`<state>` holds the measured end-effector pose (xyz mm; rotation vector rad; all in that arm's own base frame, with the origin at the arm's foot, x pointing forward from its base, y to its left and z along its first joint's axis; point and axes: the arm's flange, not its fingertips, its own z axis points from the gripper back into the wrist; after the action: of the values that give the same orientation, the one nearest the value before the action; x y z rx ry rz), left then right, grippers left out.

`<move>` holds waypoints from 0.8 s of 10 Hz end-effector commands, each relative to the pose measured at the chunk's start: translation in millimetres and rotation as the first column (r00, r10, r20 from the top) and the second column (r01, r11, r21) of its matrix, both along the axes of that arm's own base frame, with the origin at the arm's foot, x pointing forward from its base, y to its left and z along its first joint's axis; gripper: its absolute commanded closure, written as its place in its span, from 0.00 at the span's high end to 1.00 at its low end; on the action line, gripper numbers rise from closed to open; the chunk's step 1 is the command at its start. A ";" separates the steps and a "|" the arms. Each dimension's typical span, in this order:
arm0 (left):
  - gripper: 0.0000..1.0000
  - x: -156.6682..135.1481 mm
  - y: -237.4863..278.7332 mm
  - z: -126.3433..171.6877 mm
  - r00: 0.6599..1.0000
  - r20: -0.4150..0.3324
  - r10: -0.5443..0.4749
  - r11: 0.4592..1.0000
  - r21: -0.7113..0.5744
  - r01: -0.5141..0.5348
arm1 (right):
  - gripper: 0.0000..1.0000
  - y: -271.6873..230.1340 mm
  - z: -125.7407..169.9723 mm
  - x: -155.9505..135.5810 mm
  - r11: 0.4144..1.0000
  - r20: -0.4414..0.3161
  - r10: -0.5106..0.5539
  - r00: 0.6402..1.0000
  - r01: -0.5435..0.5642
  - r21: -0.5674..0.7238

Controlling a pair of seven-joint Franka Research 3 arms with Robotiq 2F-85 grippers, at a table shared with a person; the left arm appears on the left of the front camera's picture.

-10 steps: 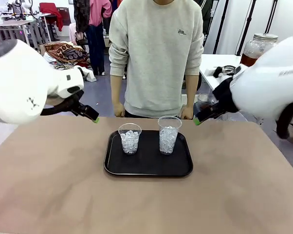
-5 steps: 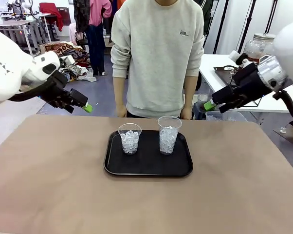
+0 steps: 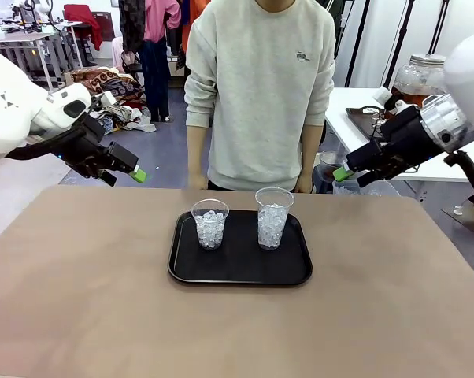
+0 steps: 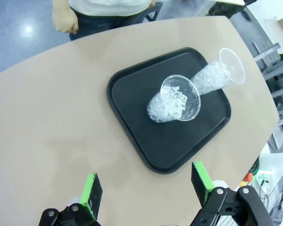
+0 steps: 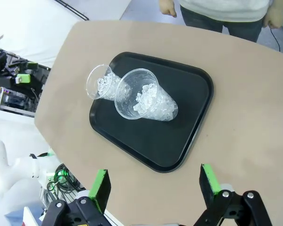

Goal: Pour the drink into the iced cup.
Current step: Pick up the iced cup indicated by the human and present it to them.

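Two clear iced cups stand on a black tray point(image 3: 241, 272) at mid-table, a shorter cup point(image 3: 210, 224) on the left and a taller cup point(image 3: 273, 218) on the right. My left gripper point(image 3: 136, 173) hovers open above the table's far left, well clear of the tray. My right gripper point(image 3: 343, 173) hovers open at the far right. The left wrist view looks down past open fingers point(image 4: 145, 181) on the shorter cup point(image 4: 176, 100) and taller cup point(image 4: 219, 75). Beyond the right gripper point(image 5: 154, 181) lie the taller cup point(image 5: 146, 96) and shorter cup point(image 5: 100, 82). The amber-brown drink sits in a glass jar point(image 3: 416, 79) on a side table.
A person in a grey sweatshirt point(image 3: 261, 87) stands at the far edge, hands point(image 3: 194, 181) resting near it. Bare tan table point(image 3: 79, 299) surrounds the tray on all sides. A white side table point(image 3: 355, 106) with clutter is at the back right.
Both arms have drawn back and up from the tray, the left gripper moving left and the right gripper moving right. The cups and tray have not moved.
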<state>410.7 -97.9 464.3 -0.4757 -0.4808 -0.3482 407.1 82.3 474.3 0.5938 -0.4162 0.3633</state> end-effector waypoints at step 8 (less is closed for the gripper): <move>1.00 14.9 34.5 -7.8 0.960 -0.260 0.101 0.924 -0.333 -0.188 | 1.00 -36.5 4.5 26.4 0.915 -0.417 -0.142 0.898 0.280 0.290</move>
<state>415.7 -68.7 460.7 -0.7457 -0.3625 -0.0830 425.5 48.3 475.6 0.8692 -0.1676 0.0097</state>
